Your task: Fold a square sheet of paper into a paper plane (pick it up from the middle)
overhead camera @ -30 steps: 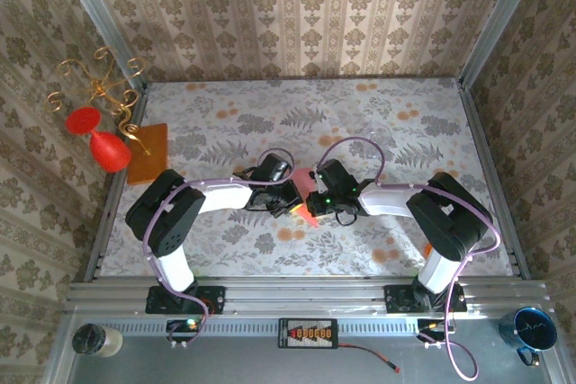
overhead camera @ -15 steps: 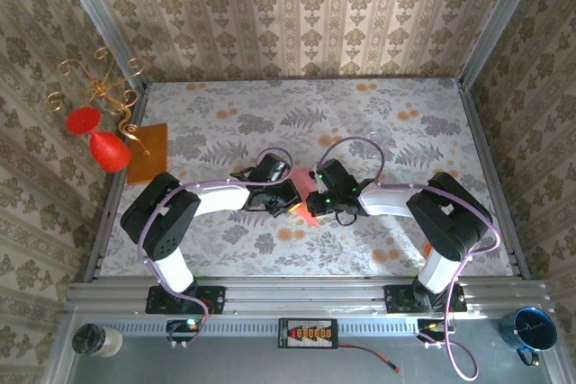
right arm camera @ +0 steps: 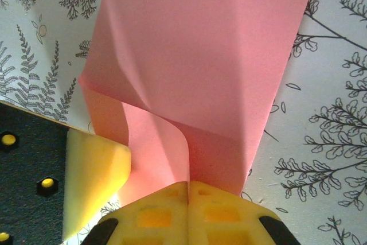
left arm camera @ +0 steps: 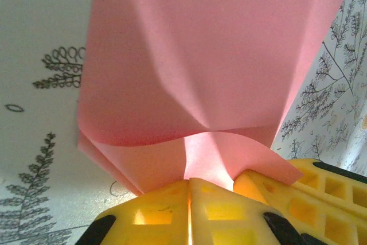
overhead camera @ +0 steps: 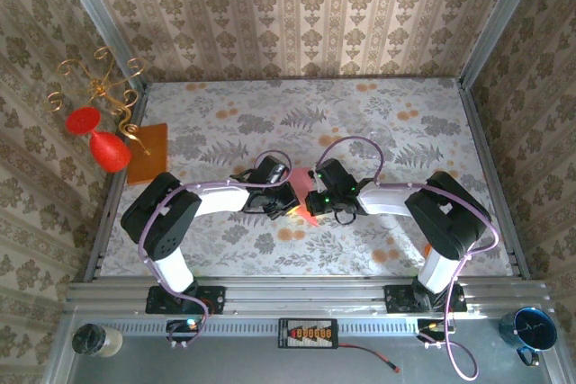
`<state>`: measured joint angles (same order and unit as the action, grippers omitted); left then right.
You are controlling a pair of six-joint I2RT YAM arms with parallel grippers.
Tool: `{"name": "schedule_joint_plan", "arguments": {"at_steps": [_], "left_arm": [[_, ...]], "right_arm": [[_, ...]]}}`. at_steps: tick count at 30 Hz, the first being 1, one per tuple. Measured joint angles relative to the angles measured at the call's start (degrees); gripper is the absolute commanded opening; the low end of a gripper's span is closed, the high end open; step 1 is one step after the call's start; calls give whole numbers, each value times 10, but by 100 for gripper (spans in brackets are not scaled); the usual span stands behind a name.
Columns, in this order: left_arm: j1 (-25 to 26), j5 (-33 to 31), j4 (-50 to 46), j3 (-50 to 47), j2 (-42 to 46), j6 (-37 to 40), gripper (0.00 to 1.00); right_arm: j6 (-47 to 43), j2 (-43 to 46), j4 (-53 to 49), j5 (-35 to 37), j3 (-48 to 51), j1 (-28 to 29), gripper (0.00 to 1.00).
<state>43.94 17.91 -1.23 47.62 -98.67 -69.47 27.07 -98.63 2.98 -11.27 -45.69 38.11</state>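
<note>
- Thin, folded salmon-pink paper sheet (overhead camera: 308, 217) sits mid-table, between the two wrists and towards the near edge of the flat grey floral-print table top (overhead camera: 387, 123)
- Left gripper (overhead camera: 292, 200), yellow plastic fingers: pressed together, pinching the near edge of the salmon-pink paper sheet
- Left wrist view: left gripper (left arm camera: 189, 186) has its jaws meeting with no gap; salmon-pink paper sheet (left arm camera: 212, 55) rises from the pinch, with a curled lower layer and a creased flap above it
- Right gripper (overhead camera: 314, 203), same yellow fingers: pressed together, pinching the sheet just beside the left one
- Right wrist view: right gripper (right arm camera: 188, 189) clamps the paper's lower edge; salmon-pink paper sheet (right arm camera: 200, 50) shows one layer rolled over at the left and a flat panel above
- Each wrist view catches the other arm's yellow finger close alongside: right gripper (left arm camera: 298, 185), left gripper (right arm camera: 94, 167)
- Flat dark orange rectangular sheet (overhead camera: 149, 152) lies at the table's left edge, well apart from the grippers
- Red plastic goblet (overhead camera: 106, 146) hangs beside a gold wire stand (overhead camera: 103, 78) at far left
</note>
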Motion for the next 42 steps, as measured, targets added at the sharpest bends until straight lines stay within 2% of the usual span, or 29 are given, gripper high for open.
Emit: {"name": "schedule_joint_plan", "arguments": {"at_steps": [5, 10, 16, 20, 30, 42], "left_arm": [[0, -2, 0, 0, -1, 0, 8], [-2, -2, 4, 0, -4, 0, 8], [-17, 13, 12, 2, -12, 17, 8], [-31, 26, 14, 14, -24, 36, 8], [-54, 35, -5, 37, -38, 87, 8], [-54, 36, -7, 38, -40, 89, 8]], "right_arm": [[2, 0, 0, 0, 0, 0, 13], [10, 2, -21, -3, -14, 0, 31], [40, 42, -82, 5, -42, -24, 38], [59, 72, -96, 4, -42, -47, 36], [50, 71, -116, -66, -42, -57, 13], [35, 1, -120, -121, -79, -26, 8]]}}
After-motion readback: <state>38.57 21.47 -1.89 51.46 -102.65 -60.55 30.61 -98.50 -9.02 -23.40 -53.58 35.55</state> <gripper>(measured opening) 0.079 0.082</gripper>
